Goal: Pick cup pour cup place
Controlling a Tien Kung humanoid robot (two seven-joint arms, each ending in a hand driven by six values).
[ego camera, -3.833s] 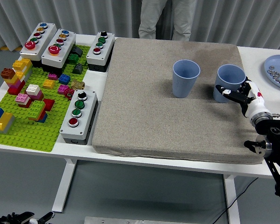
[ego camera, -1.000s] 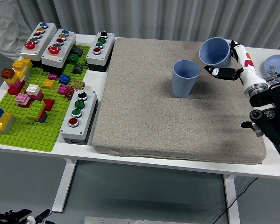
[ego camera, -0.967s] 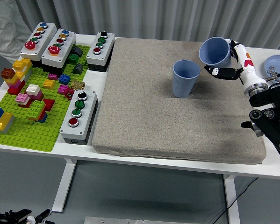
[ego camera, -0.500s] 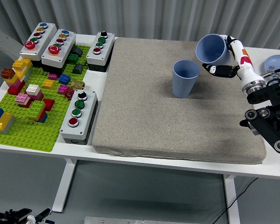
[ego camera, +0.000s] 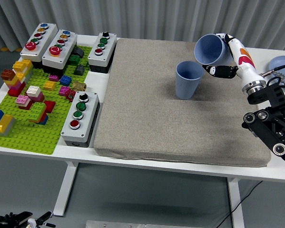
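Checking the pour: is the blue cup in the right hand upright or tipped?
Tipped: the held blue plastic cup leans, mouth toward the standing blue cup, gripped by the right hand.

Standing cup (ego camera: 189, 80) on mat (ego camera: 180, 137); tilted cup (ego camera: 209, 49) above-right of it; brick baseplate (ego camera: 33, 128) and button boxes (ego camera: 80, 114) left of mat.

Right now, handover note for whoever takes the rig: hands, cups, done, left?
Right hand: shut on the held cup, lifted and tipped left, mouth above the standing cup.
Left hand: open and idle, partly in view.
Standing cup upright on the grey mat, apart from the held one.
Done: pick and lift. Pour is starting; no contents visible.
Left: finish the pour, set the held cup back on the mat.
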